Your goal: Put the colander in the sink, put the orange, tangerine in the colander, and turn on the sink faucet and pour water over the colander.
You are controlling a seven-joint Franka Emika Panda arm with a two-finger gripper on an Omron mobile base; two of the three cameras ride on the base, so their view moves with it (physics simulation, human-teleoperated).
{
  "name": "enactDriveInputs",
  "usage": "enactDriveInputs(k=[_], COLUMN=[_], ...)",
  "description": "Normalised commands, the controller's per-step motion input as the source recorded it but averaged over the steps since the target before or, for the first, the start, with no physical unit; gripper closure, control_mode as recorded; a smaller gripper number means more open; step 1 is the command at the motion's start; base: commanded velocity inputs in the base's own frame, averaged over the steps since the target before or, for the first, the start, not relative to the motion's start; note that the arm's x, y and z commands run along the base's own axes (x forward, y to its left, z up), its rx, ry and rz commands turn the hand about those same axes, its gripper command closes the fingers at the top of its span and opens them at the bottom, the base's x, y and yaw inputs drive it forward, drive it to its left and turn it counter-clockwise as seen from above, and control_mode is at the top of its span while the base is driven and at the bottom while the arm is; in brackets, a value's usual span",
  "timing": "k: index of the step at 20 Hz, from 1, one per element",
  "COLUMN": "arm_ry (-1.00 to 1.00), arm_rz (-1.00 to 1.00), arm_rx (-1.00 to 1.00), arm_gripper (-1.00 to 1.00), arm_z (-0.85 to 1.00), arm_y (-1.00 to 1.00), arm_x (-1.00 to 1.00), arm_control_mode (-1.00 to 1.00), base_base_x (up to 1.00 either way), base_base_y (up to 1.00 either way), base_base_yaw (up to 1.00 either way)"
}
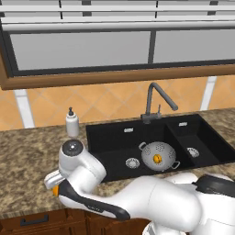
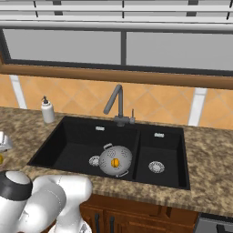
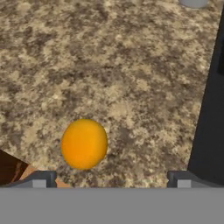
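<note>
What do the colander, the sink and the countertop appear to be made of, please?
Colander: apparently grey metal, with a dull sheen and small holes. Sink: matte black, perhaps composite or enamel; its drains look like steel. Countertop: speckled brown stone, probably granite, though the render leaves it open.

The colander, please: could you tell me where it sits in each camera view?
Left base view: colander in the sink's larger basin, right of centre.
Right base view: colander at that basin's near right.
Hand view: not in it.
Shared landmark: the sink faucet behind it.
</note>
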Motion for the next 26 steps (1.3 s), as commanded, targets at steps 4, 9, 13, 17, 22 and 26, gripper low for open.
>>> enactDriveInputs(k=[4, 9, 13, 17, 22, 26], arm_ry=[-0.04, 0.04, 0.01, 0.05, 0.08, 0.08], arm_rz=[-0.01, -0.01, -0.01, -0.04, 0.00, 0.00], arm_rx=[0.03, 0.06, 0.02, 0.00, 0.00, 0.00], arm_gripper=[-1.00, -1.00, -1.00, -1.00, -1.00, -1.00], arm_z=[0.12, -0.27, -0.16, 0.00, -0.12, -0.27], arm_y=[0.04, 0.39, 0.30, 0.00, -0.02, 0.00], arm_x=[-0.10, -0.30, 0.11, 0.30, 0.04, -0.03], arm_control_mode=[-1.00, -1.00, -1.00, -1.00, -1.00, -1.00], base_base_x=[0.00, 0.00, 0.00, 0.00, 0.00, 0.00], base_base_y=[0.00, 0.00, 0.00, 0.00, 0.00, 0.00], base_base_yaw=[0.00, 0.00, 0.00, 0.00, 0.00, 0.00])
